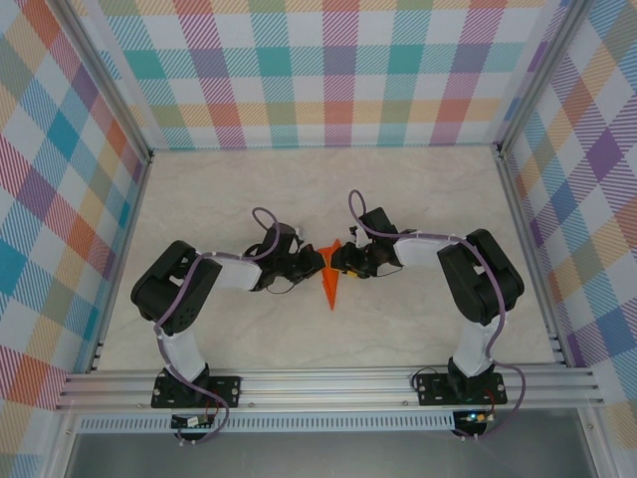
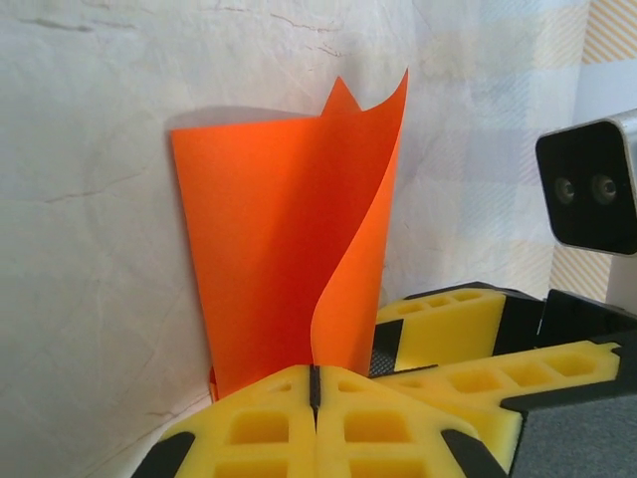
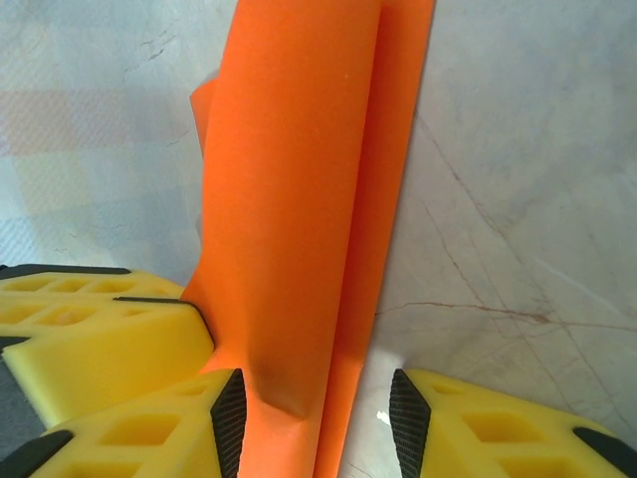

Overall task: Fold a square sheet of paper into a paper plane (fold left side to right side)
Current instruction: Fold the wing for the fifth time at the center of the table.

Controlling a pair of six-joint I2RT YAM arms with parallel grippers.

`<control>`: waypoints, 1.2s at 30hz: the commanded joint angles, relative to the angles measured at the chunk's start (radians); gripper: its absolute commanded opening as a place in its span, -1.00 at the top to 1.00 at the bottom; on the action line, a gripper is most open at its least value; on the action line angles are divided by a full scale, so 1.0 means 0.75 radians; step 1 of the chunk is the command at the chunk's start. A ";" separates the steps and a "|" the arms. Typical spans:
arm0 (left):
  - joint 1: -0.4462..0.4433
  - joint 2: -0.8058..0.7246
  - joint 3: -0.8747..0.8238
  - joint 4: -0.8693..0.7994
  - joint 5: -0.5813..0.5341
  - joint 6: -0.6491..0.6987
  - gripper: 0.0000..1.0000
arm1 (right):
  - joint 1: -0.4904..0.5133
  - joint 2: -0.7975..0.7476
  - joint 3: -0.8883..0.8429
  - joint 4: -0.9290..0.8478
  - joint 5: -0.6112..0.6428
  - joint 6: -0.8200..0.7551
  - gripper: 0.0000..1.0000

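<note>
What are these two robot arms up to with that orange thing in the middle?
They are folding a piece of orange paper that lies between them, already creased into a narrow pointed shape. The left gripper is shut on one raised flap of it. The right gripper stands open with the paper between its fingers, not pinching it.

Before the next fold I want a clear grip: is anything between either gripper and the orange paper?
Nothing visible does. The left gripper is shut on the orange paper, and the right gripper has open jaws either side of it.
</note>
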 commanded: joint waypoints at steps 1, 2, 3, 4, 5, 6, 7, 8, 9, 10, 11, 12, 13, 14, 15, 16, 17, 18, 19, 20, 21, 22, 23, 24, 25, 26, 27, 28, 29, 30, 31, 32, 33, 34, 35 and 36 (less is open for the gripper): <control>0.015 0.017 0.041 -0.071 -0.036 0.083 1.00 | 0.026 0.056 -0.031 -0.046 0.053 -0.039 0.06; 0.015 0.020 0.043 -0.071 -0.035 0.086 1.00 | 0.022 0.041 -0.031 -0.039 0.047 -0.037 0.04; 0.015 0.022 0.042 -0.070 -0.033 0.087 1.00 | 0.017 0.027 -0.028 -0.036 0.037 -0.038 0.03; 0.015 0.023 0.042 -0.062 -0.028 0.091 1.00 | 0.004 0.009 -0.023 -0.036 0.024 -0.036 0.02; 0.015 0.026 0.041 -0.055 -0.021 0.092 1.00 | -0.011 -0.009 -0.019 -0.030 0.006 -0.031 -0.02; 0.015 0.028 0.041 -0.053 -0.018 0.094 1.00 | -0.030 -0.029 -0.015 -0.022 -0.013 -0.025 -0.06; 0.015 0.030 0.041 -0.047 -0.014 0.095 1.00 | -0.045 -0.044 -0.009 -0.013 -0.028 -0.017 -0.10; 0.015 0.030 0.042 -0.046 -0.013 0.095 1.00 | -0.065 -0.058 -0.003 -0.005 -0.047 -0.006 -0.15; 0.015 0.031 0.044 -0.046 -0.010 0.098 1.00 | -0.081 -0.067 0.006 0.010 -0.064 0.005 -0.20; 0.015 0.032 0.045 -0.046 -0.010 0.097 1.00 | -0.090 -0.067 0.021 0.015 -0.078 0.013 -0.24; 0.015 0.032 0.046 -0.046 -0.010 0.097 1.00 | -0.098 -0.061 0.042 0.019 -0.090 0.026 -0.29; 0.015 0.034 0.048 -0.046 -0.007 0.097 1.00 | -0.101 -0.046 0.071 0.017 -0.101 0.030 -0.32; 0.015 0.036 0.047 -0.045 -0.005 0.099 1.00 | -0.100 -0.028 0.099 0.011 -0.109 0.034 -0.36; 0.015 0.036 0.048 -0.044 -0.005 0.099 1.00 | -0.101 -0.006 0.129 0.009 -0.117 0.042 -0.39; 0.015 0.036 0.049 -0.044 -0.003 0.099 1.00 | -0.101 0.013 0.155 0.004 -0.115 0.049 -0.41; 0.015 0.037 0.049 -0.044 -0.001 0.099 1.00 | -0.100 0.029 0.175 0.003 -0.108 0.056 -0.44; 0.015 0.036 0.049 -0.046 -0.001 0.098 1.00 | -0.101 0.046 0.199 0.003 -0.106 0.062 -0.48; 0.015 0.034 0.048 -0.046 -0.003 0.101 1.00 | -0.101 0.065 0.220 -0.005 -0.100 0.065 -0.51; 0.015 0.031 0.048 -0.049 -0.003 0.102 1.00 | -0.100 0.083 0.242 -0.015 -0.096 0.068 -0.54; 0.015 0.029 0.048 -0.052 -0.003 0.104 1.00 | -0.101 0.101 0.264 -0.026 -0.091 0.068 -0.57; 0.015 0.027 0.050 -0.057 -0.003 0.104 1.00 | -0.099 0.117 0.286 -0.037 -0.083 0.068 -0.58; 0.015 0.026 0.052 -0.057 -0.004 0.106 1.00 | -0.101 0.130 0.301 -0.048 -0.076 0.068 -0.60; 0.015 0.026 0.054 -0.055 -0.002 0.103 1.00 | -0.100 0.140 0.315 -0.055 -0.071 0.071 -0.63; 0.015 0.026 0.054 -0.053 0.000 0.102 1.00 | -0.099 0.146 0.326 -0.065 -0.063 0.071 -0.64; 0.015 0.026 0.053 -0.052 0.001 0.103 1.00 | -0.099 0.151 0.339 -0.078 -0.055 0.070 -0.66; 0.015 0.026 0.052 -0.052 0.001 0.101 1.00 | -0.099 0.156 0.348 -0.085 -0.051 0.070 -0.67; 0.016 0.026 0.052 -0.052 0.002 0.101 1.00 | -0.098 0.161 0.353 -0.088 -0.051 0.070 -0.68; 0.015 0.025 0.054 -0.052 0.001 0.101 1.00 | -0.097 0.164 0.359 -0.095 -0.053 0.068 -0.69; 0.015 0.026 0.052 -0.052 0.003 0.102 1.00 | -0.096 0.168 0.364 -0.101 -0.057 0.069 -0.69; 0.015 0.026 0.052 -0.052 0.003 0.102 1.00 | -0.095 0.175 0.366 -0.102 -0.062 0.065 -0.69; 0.015 0.024 0.051 -0.052 0.002 0.103 1.00 | -0.095 0.179 0.367 -0.099 -0.067 0.066 -0.69; 0.015 0.024 0.048 -0.051 0.001 0.103 1.00 | -0.093 0.182 0.366 -0.097 -0.070 0.069 -0.69; 0.015 0.021 0.047 -0.052 0.001 0.102 1.00 | -0.093 0.184 0.366 -0.092 -0.072 0.069 -0.69; 0.015 0.021 0.046 -0.048 -0.001 0.101 1.00 | -0.092 0.186 0.366 -0.087 -0.075 0.070 -0.69; 0.015 0.021 0.046 -0.048 -0.001 0.103 1.00 | -0.091 0.189 0.368 -0.085 -0.078 0.072 -0.69; 0.015 0.022 0.046 -0.048 0.001 0.102 1.00 | -0.089 0.191 0.372 -0.085 -0.078 0.071 -0.69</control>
